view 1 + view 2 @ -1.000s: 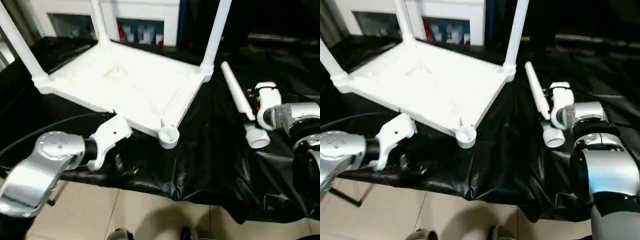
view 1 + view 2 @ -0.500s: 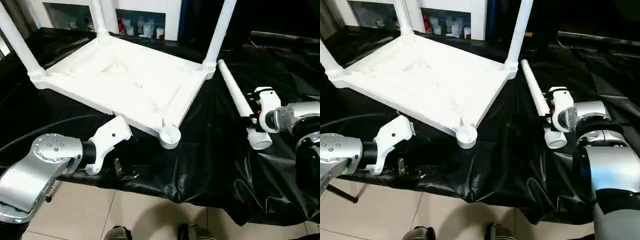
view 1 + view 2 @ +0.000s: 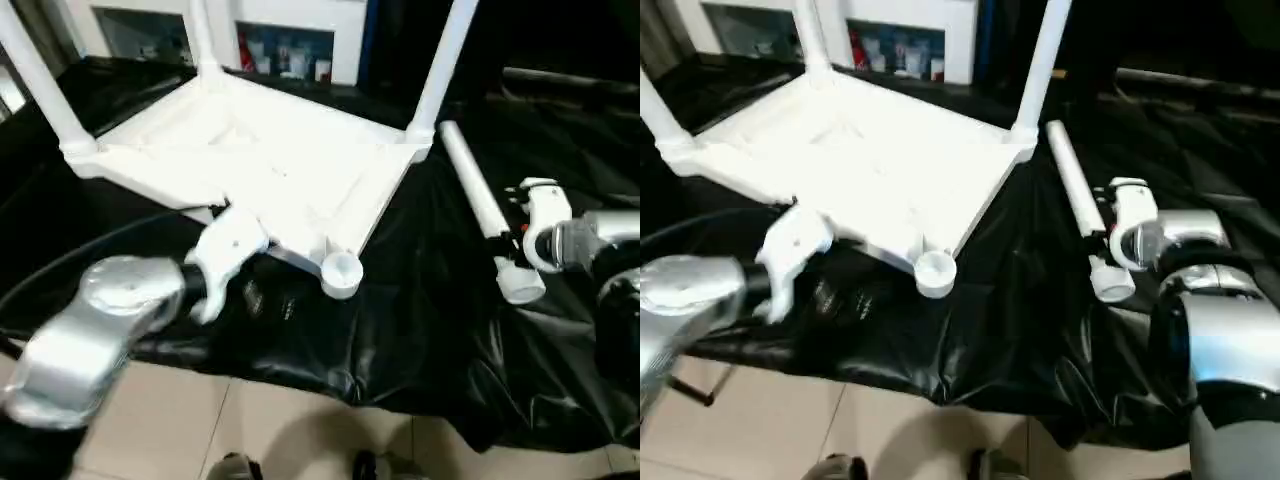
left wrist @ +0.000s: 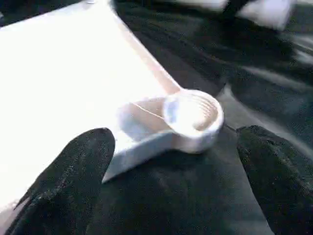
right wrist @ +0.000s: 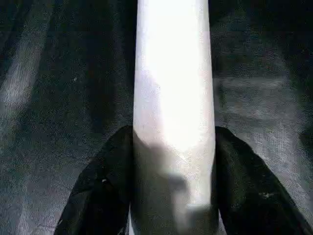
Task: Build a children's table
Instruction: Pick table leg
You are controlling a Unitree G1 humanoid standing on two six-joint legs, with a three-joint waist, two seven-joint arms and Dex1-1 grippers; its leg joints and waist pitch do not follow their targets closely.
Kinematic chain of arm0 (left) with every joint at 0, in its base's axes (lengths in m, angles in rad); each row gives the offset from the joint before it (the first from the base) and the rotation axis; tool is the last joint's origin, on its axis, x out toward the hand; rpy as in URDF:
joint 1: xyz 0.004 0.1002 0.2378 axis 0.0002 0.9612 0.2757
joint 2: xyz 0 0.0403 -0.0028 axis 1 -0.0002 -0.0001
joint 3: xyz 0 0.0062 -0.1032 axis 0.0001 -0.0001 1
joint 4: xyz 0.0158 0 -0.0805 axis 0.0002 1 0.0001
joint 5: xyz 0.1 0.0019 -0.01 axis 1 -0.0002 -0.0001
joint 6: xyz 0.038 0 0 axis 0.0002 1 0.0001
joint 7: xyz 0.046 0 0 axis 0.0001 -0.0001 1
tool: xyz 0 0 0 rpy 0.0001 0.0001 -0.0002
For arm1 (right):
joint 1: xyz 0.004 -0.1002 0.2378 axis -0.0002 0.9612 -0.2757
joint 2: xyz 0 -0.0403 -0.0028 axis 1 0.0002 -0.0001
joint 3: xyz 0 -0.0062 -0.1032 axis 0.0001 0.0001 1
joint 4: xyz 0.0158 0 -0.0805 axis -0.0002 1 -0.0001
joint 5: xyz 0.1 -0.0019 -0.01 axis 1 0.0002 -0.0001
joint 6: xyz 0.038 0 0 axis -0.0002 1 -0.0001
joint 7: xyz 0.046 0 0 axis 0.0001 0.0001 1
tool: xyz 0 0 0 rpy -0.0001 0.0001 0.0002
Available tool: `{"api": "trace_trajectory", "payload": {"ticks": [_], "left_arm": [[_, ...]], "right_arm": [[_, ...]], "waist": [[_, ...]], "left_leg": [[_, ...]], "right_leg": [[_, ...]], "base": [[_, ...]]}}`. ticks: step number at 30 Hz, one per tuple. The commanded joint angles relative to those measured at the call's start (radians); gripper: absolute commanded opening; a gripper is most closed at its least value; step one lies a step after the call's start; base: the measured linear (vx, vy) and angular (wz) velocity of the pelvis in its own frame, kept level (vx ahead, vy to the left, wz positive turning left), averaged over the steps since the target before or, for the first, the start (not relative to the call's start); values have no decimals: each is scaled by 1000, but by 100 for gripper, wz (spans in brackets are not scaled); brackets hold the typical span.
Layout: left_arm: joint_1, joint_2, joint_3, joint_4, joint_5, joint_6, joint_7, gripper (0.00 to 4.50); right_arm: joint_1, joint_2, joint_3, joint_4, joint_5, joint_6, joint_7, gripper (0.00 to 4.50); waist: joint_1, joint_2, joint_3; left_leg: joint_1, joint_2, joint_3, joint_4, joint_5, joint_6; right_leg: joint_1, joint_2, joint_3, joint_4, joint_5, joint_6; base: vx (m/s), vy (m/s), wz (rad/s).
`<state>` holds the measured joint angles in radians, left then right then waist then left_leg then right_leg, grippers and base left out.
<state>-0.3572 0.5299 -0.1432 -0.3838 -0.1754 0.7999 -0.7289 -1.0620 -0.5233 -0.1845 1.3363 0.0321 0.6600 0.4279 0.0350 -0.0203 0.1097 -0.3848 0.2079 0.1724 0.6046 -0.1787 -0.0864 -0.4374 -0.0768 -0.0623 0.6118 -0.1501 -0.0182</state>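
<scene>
White plastic tabletop (image 3: 250,160) lies upside down on the black-draped worktop (image 3: 430,330), toward its left and near the front edge. Three legs (image 3: 440,65) already stand upright in three of its corner sockets. The fourth socket (image 3: 342,272), at the corner nearest to the robot, is empty. It looks like a round cup with ridges inside.

The last leg (image 3: 478,205) lies flat on the worktop, to the right of the tabletop and apart from it. Its wide end points to the front edge.

The right hand (image 5: 171,196) has its two fingers (image 5: 98,186) on both sides of this leg, touching it, so it grips the leg near the wide end. The leg seems not lifted yet.

The left hand (image 4: 176,186) is wide open and holds nothing. It hovers just in front of the empty socket, and the socket is seen between its fingers.

In my judgement the task is mostly done: three legs are in. What is left is to lift the fourth leg, bring it to the empty socket and fix it there. After that the table should probably be turned onto its legs.
</scene>
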Motion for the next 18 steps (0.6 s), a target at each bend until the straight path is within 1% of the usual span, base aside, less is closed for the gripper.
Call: {"api": "trace_trajectory", "payload": {"ticks": [1, 2, 3, 4, 5, 6, 7, 8, 9, 10, 11, 12, 13, 14, 15, 16, 17, 18], "left_arm": [[-26, -27, -3, 36, -1, -38, 26, 450], [-32, -37, -2, 48, -3, -49, 30, 450], [-36, -42, -2, 54, -4, -55, 32, 450], [-50, -76, 3, 81, 4, -93, 60, 450], [-56, -91, 5, 93, 8, -109, 73, 450], [-90, -146, 14, 156, 25, -166, 131, 450], [-101, -162, 16, 176, 31, -180, 150, 450], [-121, -188, 20, 214, 41, -212, 180, 450], [-152, -240, 35, 278, 47, -280, 229, 450], [-165, -256, 43, 294, 43, -271, 243, 450], [-179, -272, 51, 311, 38, -262, 259, 450], [-179, -272, 51, 311, 38, -262, 259, 450], [-228, -330, 96, 357, -17, -214, 270, 450], [-256, -361, 126, 387, -69, -194, 257, 450], [-283, -386, 151, 416, -113, -177, 240, 450], [-283, -386, 151, 416, -113, -177, 240, 450], [-320, -413, 169, 461, -158, -171, 215, 450], [-332, -422, 170, 478, -170, -173, 206, 450]], "right_arm": [[34, 3, -46, 7, 39, -22, -39, 189], [39, 3, -62, 3, 53, -43, -48, 189], [41, 2, -71, 1, 60, -54, -52, 189], [49, 3, -100, -10, 85, -104, -60, 189], [52, 3, -113, -15, 95, -126, -64, 188], [66, 5, -178, -44, 152, -247, -76, 188], [70, 6, -197, -53, 168, -282, -75, 188], [83, 9, -235, -78, 203, -355, -53, 188], [114, 16, -277, -130, 247, -460, 30, 188], [128, 22, -293, -156, 268, -461, 62, 188], [143, 28, -311, -184, 290, -462, 96, 188], [143, 28, -311, -184, 290, -462, 96, 188], [204, 58, -353, -299, 364, -419, 211, 188], [267, 87, -365, -414, 416, -373, 303, 188], [334, 115, -360, -528, 463, -322, 372, 188], [334, 115, -360, -528, 463, -322, 372, 188], [437, 151, -337, -694, 546, -256, 456, 188], [473, 162, -327, -751, 580, -235, 481, 188]], "waist": [[3, 4, -96], [5, 6, -105], [5, 4, -104], [6, 3, -104], [6, 6, -107], [8, 15, -107], [12, 10, -113], [12, 10, -116], [16, 7, -113], [16, 7, -113], [18, 12, -118], [20, 8, -118], [25, 17, -118], [29, 25, -117], [38, 14, -122], [38, 14, -122], [37, 25, -127], [37, 19, -120]], "left_leg": [[9, 5, 10, -57, -172, 13], [10, 5, 9, -54, -175, 12], [9, 5, 10, -54, -177, 14], [10, 6, 10, -54, -186, 12], [10, 6, 11, -52, -195, 13], [12, 6, 9, -51, -202, 11], [14, 4, 11, -48, -223, 20], [11, 5, 9, -47, -212, 24], [7, 2, 13, -45, -225, 47], [7, 2, 13, -45, -225, 47], [6, 3, 10, -45, -199, 56], [4, 1, 12, -44, -188, 65], [2, 0, 9, -43, -165, 79], [8, -5, 15, -41, -169, 89], [2, -6, 12, -43, -123, 121], [2, -6, 12, -43, -123, 121], [2, 2, 3, -45, -123, 121], [-1, -8, 11, -45, -129, 132]], "right_leg": [[69, -39, 31, -59, -226, -244], [73, -40, 30, -55, -219, -248], [71, -42, 30, -58, -221, -247], [70, -41, 29, -58, -224, -247], [69, -41, 29, -61, -223, -245], [68, -41, 29, -59, -221, -248], [70, -42, 28, -66, -236, -234], [72, -43, 28, -60, -226, -237], [71, -41, 26, -72, -250, -217], [71, -41, 26, -72, -250, -217], [76, -40, 25, -65, -230, -222], [77, -39, 25, -66, -221, -221], [78, -39, 24, -63, -217, -226], [76, -36, 25, -71, -218, -222], [85, -34, 25, -67, -160, -226], [85, -34, 25, -67, -160, -226], [84, -39, 21, -59, -155, -248], [85, -31, 21, -76, -174, -227]], "base": [[0, 0, 0], [0, 0, 0], [0, 0, 0], [0, 0, 0], [0, 0, 0], [0, 0, 0], [0, 0, 0], [0, 0, 0], [0, 0, 0], [0, 0, 0], [0, 0, 0], [0, 0, 0], [0, 0, 0], [0, 0, 0], [0, 0, 0], [0, 0, 0], [0, 0, 0], [0, 0, 0]]}}
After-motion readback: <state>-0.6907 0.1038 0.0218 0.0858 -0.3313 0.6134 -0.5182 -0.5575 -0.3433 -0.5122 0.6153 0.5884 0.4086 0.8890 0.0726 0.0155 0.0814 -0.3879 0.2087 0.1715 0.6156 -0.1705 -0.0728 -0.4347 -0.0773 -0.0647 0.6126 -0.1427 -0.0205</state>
